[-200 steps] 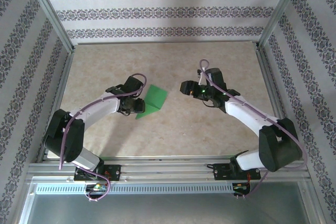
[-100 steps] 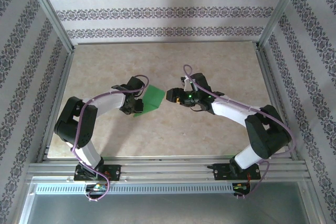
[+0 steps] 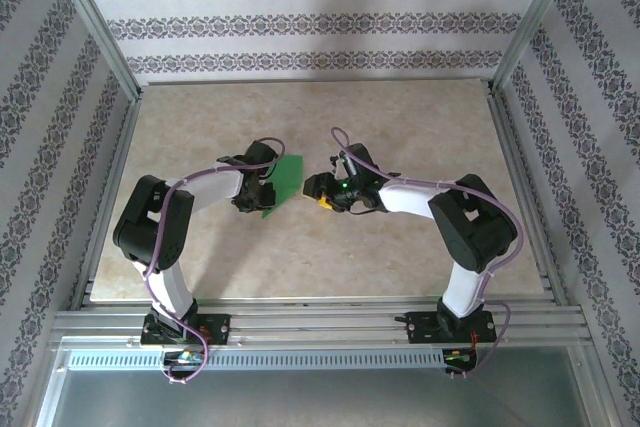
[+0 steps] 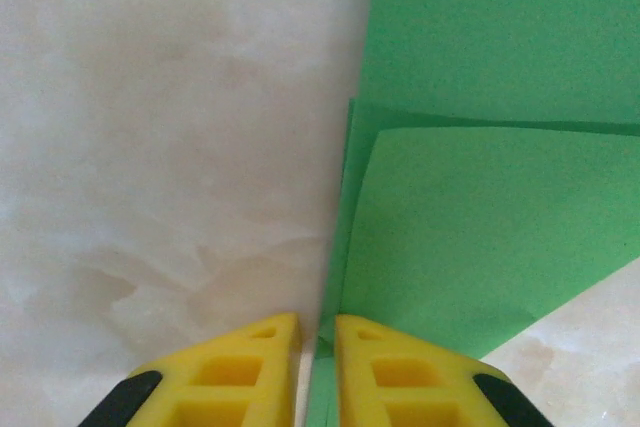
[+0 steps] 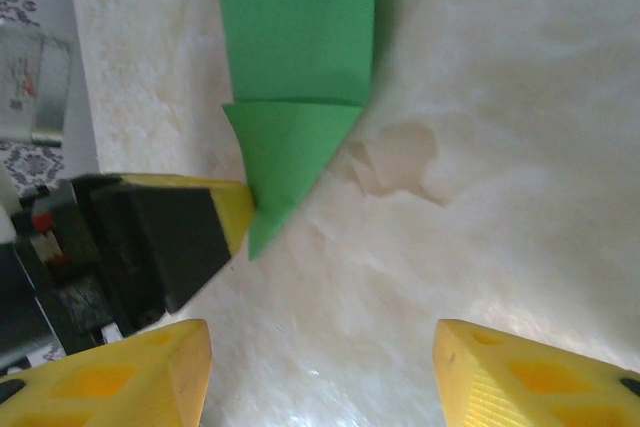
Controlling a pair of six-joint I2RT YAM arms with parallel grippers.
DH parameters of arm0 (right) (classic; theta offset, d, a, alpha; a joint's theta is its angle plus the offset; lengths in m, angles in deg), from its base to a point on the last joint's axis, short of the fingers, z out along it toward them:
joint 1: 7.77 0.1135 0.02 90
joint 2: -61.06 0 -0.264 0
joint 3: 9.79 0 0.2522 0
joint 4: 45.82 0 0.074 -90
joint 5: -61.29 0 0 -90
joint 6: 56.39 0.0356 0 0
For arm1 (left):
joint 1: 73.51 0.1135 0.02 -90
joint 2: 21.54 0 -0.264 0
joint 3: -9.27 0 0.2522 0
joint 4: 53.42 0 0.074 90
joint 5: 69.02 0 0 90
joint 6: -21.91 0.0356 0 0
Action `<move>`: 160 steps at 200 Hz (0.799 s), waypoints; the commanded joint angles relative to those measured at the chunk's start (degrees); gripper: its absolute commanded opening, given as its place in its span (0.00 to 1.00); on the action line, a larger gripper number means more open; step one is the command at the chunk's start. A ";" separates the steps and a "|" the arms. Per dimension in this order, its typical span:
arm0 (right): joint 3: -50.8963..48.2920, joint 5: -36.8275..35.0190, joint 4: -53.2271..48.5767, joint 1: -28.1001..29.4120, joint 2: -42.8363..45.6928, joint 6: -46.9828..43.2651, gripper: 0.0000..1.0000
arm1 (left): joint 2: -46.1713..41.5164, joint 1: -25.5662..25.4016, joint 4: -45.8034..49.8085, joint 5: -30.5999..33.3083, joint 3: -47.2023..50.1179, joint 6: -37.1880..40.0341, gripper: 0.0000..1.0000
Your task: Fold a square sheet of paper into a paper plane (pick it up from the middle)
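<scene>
Marbled counter, centre: the square sheet of paper (image 3: 290,175), partly folded, lies between both hands, its long axis slanting toward the far right corner. Left hand (image 4: 316,367) pinches its left edge; right hand (image 5: 320,372), spread, faces it just beside.

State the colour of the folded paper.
Plain bright green; the paper shows best in the left wrist view.

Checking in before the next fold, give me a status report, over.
Left gripper pinched on green paper edge. Right gripper open, facing its pointed corner, not touching. Paper partly folded. Nothing in the way.
</scene>
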 commanded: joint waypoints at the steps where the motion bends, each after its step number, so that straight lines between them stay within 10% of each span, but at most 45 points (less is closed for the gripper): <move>1: 3.11 0.52 1.83 0.71 -2.82 3.09 0.60 | 0.94 0.92 4.87 2.17 -0.90 -2.40 0.20; 160: 14.24 -2.39 -0.98 2.08 -15.60 7.74 0.46 | 5.33 0.94 8.20 2.67 -2.21 -2.75 0.16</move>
